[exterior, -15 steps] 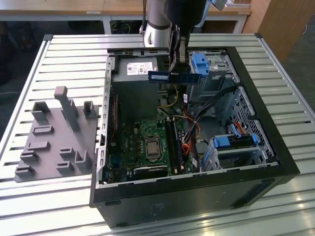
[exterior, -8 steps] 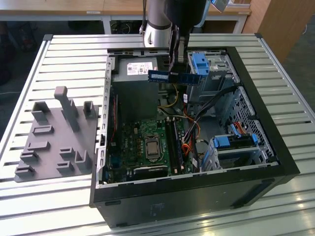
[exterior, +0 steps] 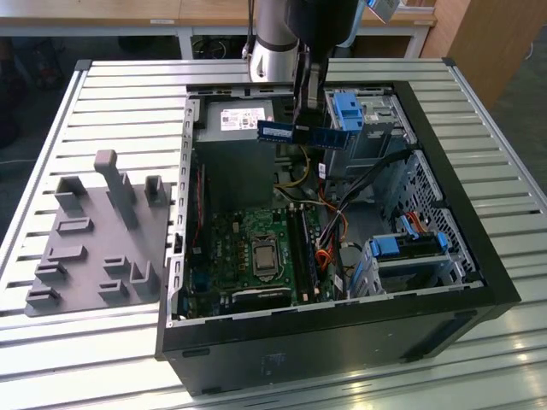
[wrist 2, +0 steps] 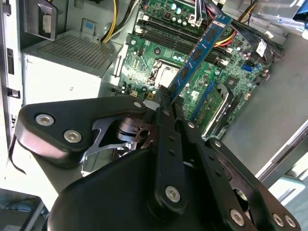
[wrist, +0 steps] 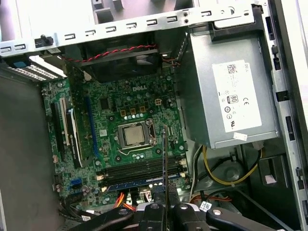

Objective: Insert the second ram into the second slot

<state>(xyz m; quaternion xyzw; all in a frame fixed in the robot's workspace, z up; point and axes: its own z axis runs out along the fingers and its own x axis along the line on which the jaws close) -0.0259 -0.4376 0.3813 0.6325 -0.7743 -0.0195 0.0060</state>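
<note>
Slatted metal desk (exterior: pixel 111 85), an open computer case (exterior: pixel 342 342) lying on it beside a grey fixture (exterior: pixel 94 248) at the desk's edge on the exterior view's left. From where I stand, the tool (exterior: pixel 304 120) is clamped flat on the second ram (exterior: pixel 278 130), level above the case's far end and well clear of the motherboard (exterior: pixel 248 248). It looks held edge-down to suit the slots (exterior: pixel 306 248).

Your arm (exterior: pixel 273 47) is a silver-grey tube w/ a black section next to it. Your gripper (wrist 2: pixel 166 96) is all matte black: chunky link bars, rounded plates, silver pins & screws at the pivots, bare metal bits btwn.
</note>
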